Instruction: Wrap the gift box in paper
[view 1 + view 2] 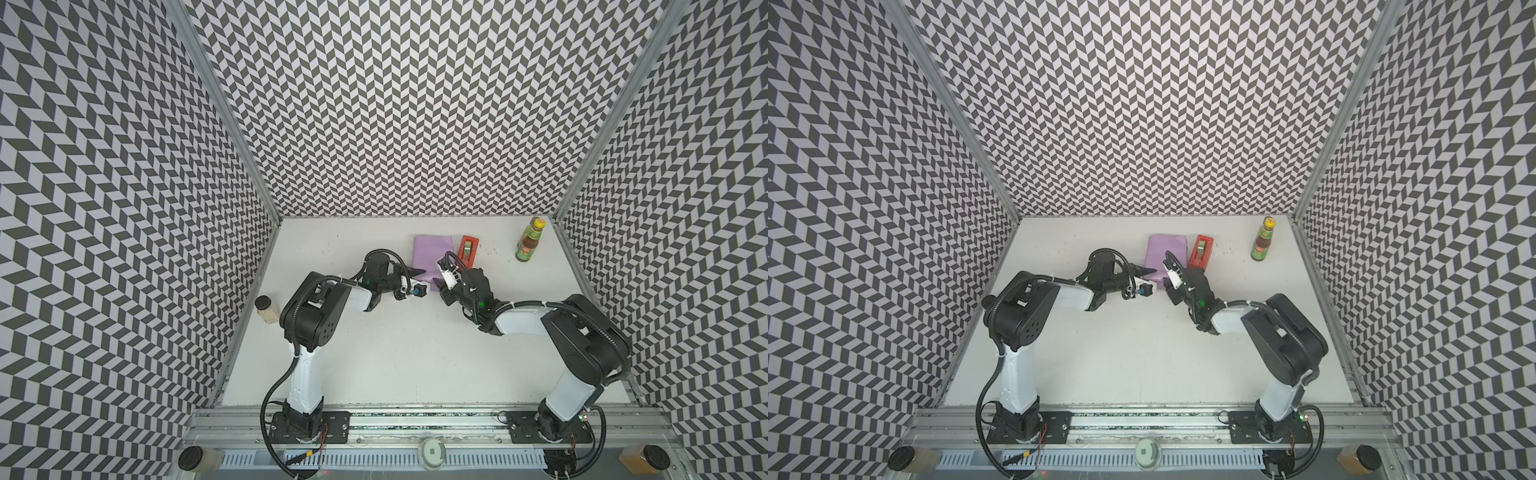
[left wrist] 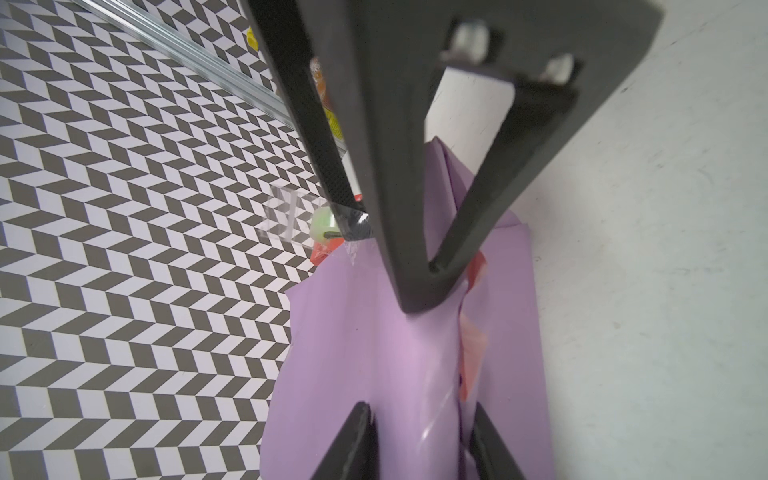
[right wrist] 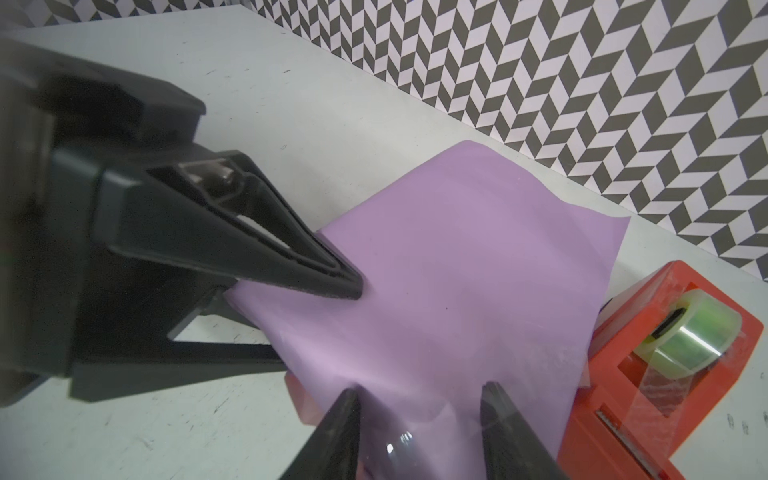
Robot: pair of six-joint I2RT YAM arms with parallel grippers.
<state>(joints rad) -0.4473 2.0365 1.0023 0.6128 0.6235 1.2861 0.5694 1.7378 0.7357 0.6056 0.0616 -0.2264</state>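
Paper point(image 1: 428, 253) is folded right round into a lilac parcel, just above centre in both top views, on the table point(image 1: 395, 353). The box is mostly out of sight, inside. Left gripper point(image 2: 422, 411) reaches in at the parcel's left edge, jaws part-closed. In the right wrist view one finger lies on top and the other runs low under the edge, so it's clamped on the paper, I'd say to pin the fold and stop the parcel sliding. Right gripper point(image 3: 419, 395) sits at the parcel's lower right, jaws apart, straddling a glossy streak point(image 3: 392, 449) that looks like tape over the seam. Dispenser point(image 1: 468, 250) stands just beside the parcel's right edge, handy for another strip. Wrapping looks well along, though the ends may want sealing.
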